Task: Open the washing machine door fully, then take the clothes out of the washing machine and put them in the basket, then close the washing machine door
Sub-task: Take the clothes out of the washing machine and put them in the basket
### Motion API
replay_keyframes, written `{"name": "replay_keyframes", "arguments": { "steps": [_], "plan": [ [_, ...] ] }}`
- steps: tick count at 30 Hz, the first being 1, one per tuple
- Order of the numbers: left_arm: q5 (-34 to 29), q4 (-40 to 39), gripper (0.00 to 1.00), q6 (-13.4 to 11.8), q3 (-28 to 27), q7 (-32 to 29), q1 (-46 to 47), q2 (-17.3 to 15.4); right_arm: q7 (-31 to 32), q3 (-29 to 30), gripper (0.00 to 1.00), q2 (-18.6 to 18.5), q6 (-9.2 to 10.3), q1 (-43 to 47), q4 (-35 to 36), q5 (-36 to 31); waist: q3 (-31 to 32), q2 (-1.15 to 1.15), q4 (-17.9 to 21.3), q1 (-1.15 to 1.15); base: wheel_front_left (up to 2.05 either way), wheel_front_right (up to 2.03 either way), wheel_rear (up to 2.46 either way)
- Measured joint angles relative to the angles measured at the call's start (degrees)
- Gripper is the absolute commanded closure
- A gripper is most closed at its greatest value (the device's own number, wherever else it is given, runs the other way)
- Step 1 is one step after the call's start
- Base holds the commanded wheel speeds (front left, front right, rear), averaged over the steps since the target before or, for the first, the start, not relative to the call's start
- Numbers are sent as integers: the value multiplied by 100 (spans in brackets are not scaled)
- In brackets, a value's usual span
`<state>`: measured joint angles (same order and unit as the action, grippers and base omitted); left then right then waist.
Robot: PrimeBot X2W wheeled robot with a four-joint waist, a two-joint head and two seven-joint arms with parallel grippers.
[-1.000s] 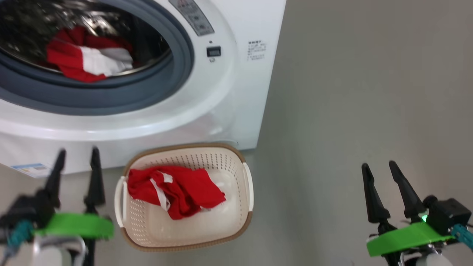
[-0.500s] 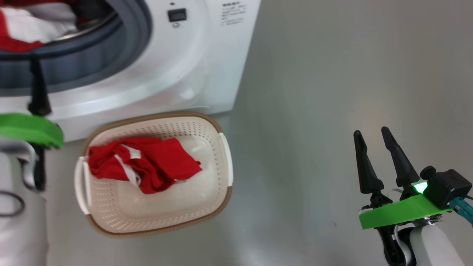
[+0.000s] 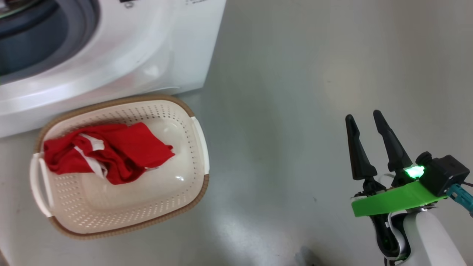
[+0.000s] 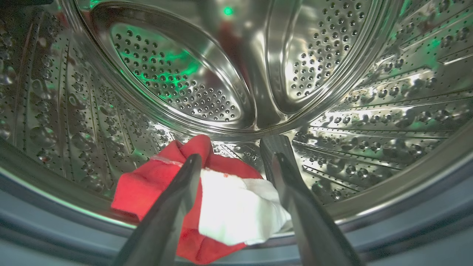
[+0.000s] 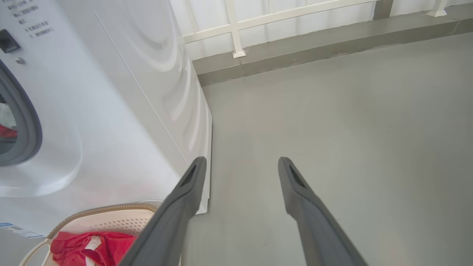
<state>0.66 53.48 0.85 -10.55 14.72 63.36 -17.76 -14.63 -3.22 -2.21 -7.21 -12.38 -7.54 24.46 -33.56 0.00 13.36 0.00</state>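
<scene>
The washing machine (image 3: 111,55) stands open at the upper left of the head view; its door is out of view. Inside the steel drum (image 4: 184,92), red and white clothes (image 4: 221,207) lie on the front lip. My left gripper (image 4: 236,155) is open, its fingers reaching over them on either side, apart from the fabric. The basket (image 3: 147,207) sits on the floor in front of the machine with a red garment (image 3: 122,155) in its left half. My right gripper (image 3: 363,115) hangs open and empty over the floor, well right of the basket.
The grey rubber gasket (image 4: 406,236) rings the drum mouth below my left fingers. Grey floor (image 3: 295,92) spreads to the right of the machine. A low ledge with a white railing (image 5: 236,33) runs along the back wall.
The head camera has swung right, shifting the machine and basket leftward in the picture. My left gripper moved from beside the basket toward the drum opening. The right gripper stays open.
</scene>
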Motion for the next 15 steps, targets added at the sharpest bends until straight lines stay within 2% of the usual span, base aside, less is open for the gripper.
{"name": "replay_keyframes", "arguments": {
  "steps": [7,15],
  "plan": [
    [-147,803,0,-286,100,0,555,-378,0,-211,0,0,0,-100,14,86,-211,0,239,0,0,0,0],
    [-371,1660,0,-544,304,-56,987,-630,0,-300,0,2,0,-112,32,127,-335,0,422,0,0,0,0]
  ]
}}
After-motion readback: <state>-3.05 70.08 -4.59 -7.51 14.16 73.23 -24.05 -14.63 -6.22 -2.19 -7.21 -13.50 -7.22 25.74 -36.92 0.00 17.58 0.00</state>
